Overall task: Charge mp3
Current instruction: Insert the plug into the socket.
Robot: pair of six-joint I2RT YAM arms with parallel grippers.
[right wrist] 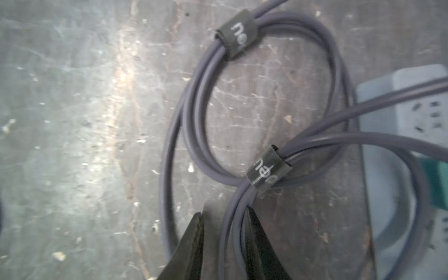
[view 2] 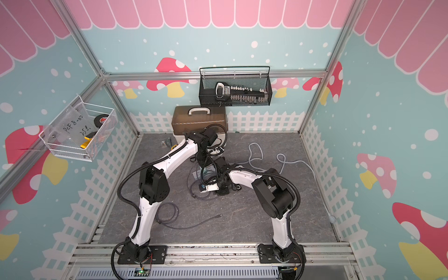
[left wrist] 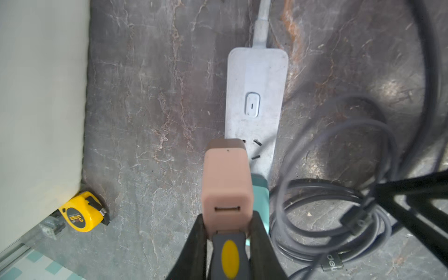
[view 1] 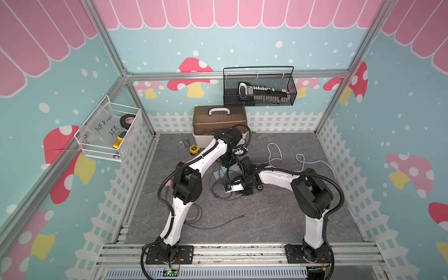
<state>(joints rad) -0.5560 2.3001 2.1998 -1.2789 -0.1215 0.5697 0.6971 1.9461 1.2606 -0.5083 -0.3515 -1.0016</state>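
You get bright, even overhead light in both top views, with only soft, short shadows on the grey mat (view 1: 266,218), and straight lines bow toward the picture edges. In the left wrist view, glare patches sit on the mat beside the coiled cable (left wrist: 322,182), and the nearest foreground is blurred. Your right wrist view is the softest: a pale glare streak runs across the mat, and the power strip (right wrist: 421,114) at the edge is out of focus.
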